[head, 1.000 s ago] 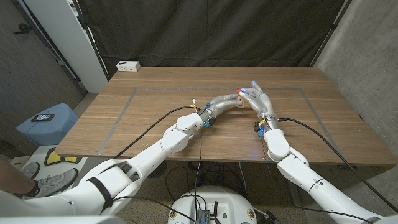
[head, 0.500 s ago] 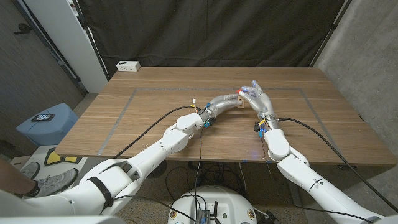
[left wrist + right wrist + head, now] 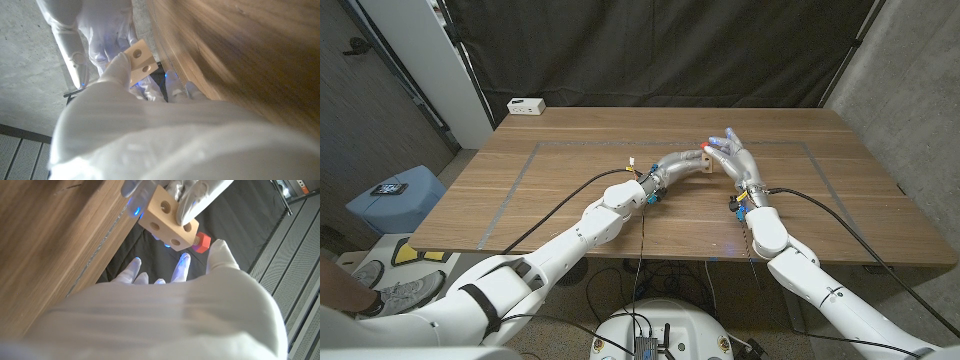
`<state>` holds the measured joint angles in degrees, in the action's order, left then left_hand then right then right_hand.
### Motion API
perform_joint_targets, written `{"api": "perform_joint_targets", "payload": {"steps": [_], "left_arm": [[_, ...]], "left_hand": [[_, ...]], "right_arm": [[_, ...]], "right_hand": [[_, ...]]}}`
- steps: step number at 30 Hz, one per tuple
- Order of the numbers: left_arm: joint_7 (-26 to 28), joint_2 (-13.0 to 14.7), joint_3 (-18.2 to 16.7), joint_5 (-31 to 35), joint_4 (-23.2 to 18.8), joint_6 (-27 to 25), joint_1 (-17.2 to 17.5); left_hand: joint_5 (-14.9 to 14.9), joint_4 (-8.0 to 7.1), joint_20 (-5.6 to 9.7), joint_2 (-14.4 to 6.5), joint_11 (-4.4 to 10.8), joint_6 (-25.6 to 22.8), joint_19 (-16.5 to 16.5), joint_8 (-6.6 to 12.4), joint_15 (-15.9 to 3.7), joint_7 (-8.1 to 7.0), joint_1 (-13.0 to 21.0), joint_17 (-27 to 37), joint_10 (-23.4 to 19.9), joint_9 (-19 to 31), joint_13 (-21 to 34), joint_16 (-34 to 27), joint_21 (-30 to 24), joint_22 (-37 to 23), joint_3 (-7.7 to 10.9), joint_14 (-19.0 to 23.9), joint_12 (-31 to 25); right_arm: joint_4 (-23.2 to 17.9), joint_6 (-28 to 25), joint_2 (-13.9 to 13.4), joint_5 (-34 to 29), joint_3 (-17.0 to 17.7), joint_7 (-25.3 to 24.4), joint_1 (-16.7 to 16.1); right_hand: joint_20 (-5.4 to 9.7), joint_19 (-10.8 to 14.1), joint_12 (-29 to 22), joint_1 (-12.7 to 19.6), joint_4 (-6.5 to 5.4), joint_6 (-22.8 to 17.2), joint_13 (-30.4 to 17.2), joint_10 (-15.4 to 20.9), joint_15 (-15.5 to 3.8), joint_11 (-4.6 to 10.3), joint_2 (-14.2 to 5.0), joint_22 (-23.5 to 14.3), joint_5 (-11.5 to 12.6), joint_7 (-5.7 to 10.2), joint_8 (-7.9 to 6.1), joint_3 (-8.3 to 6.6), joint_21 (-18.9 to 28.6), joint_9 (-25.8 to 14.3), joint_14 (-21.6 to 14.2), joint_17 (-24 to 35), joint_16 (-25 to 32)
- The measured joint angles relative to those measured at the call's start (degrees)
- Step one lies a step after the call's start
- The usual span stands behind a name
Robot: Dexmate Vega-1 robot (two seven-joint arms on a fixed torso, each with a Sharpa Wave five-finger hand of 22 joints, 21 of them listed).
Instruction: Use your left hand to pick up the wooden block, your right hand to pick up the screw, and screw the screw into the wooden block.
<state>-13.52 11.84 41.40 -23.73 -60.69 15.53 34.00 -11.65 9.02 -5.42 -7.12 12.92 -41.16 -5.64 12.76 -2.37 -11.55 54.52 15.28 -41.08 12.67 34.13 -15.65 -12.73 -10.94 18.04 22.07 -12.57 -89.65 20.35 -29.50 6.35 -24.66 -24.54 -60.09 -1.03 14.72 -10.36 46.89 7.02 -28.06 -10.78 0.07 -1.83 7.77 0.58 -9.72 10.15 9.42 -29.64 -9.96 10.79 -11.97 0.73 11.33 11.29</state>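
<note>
Block (image 3: 707, 160) first: in the head view the wooden block is lifted above the table (image 3: 570, 200), near its middle, gripped at the end of the left hand (image 3: 686, 163). Just beside the block, on its right, stands the right hand (image 3: 735, 160) with fingers spread upward. A red spot at the block's top is the screw (image 3: 706, 146). A white box (image 3: 527, 105) lies well apart from the block, at the table's far left corner.

From the left wrist, the block (image 3: 139, 61) shows two holes on its pale face, pinched by the left hand (image 3: 125, 110); beyond the block is the right hand (image 3: 107, 37). Holding it clear of the table probably leaves room for turning.

From the right wrist, the block (image 3: 169, 220) is clamped between fingertips (image 3: 200, 195) of the left hand, hole faces outward. The red-headed screw (image 3: 202, 243) sits against the block's lower corner, seemingly partly in. The right hand (image 3: 170, 305) lies beside the screw, its fingers apart and gripping nothing that I can see, likely re-gripping between turns.
</note>
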Motion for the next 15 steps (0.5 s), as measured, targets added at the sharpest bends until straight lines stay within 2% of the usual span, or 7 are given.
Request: {"api": "perform_joint_targets", "payload": {"steps": [7,10,15], "left_arm": [[0.17,0.67,0.0,0.29,-0.75,-0.4,0.02],[0.18,0.85,0.0,0.45,-0.83,-0.57,-0.06],[0.16,1.23,-0.04,0.56,-1.02,-0.82,-0.39]], "left_hand": [[0.0,0.02,0.0,-0.07,0.0,0.0,0.0,0.25,0.0,0.0,-0.07,0.0,0.0,-0.02,-0.02,0.0,0.0,0.0,-0.02,0.0,-0.16],[0.01,-0.1,0.0,-0.07,0.0,0.01,0.0,0.27,0.0,0.0,-0.07,0.0,0.0,-0.03,-0.04,0.0,0.0,0.0,0.1,0.0,-0.2],[0.03,-0.1,0.0,-0.07,0.0,0.01,0.0,0.28,0.0,0.0,-0.07,0.0,0.0,-0.04,-0.04,0.0,0.0,0.0,0.11,0.0,-0.2]], "right_arm": [[-1.83,-1.85,-1.16,-0.02,0.46,0.33,-0.61],[-2.61,-2.62,-1.62,-0.08,0.63,0.44,-0.82],[-4.57,-4.56,-2.89,-0.3,1.07,0.67,-1.22]], "right_hand": [[-0.31,-0.31,0.0,-0.69,0.0,1.69,0.0,-0.61,0.08,0.01,-0.19,0.0,0.0,-0.3,0.85,0.0,0.0,0.0,0.54,0.0,-0.16],[-0.31,-0.31,0.0,-0.95,-0.24,2.18,0.0,-0.92,0.06,-0.3,-0.18,0.0,0.0,-0.21,0.85,0.24,0.0,0.0,0.56,-0.01,-0.16],[-0.53,-0.53,0.0,-1.52,-0.24,3.12,0.0,-1.63,-0.23,-1.0,-0.31,0.0,0.0,-0.71,1.68,0.24,0.01,0.0,0.84,-0.01,-0.16]]}}
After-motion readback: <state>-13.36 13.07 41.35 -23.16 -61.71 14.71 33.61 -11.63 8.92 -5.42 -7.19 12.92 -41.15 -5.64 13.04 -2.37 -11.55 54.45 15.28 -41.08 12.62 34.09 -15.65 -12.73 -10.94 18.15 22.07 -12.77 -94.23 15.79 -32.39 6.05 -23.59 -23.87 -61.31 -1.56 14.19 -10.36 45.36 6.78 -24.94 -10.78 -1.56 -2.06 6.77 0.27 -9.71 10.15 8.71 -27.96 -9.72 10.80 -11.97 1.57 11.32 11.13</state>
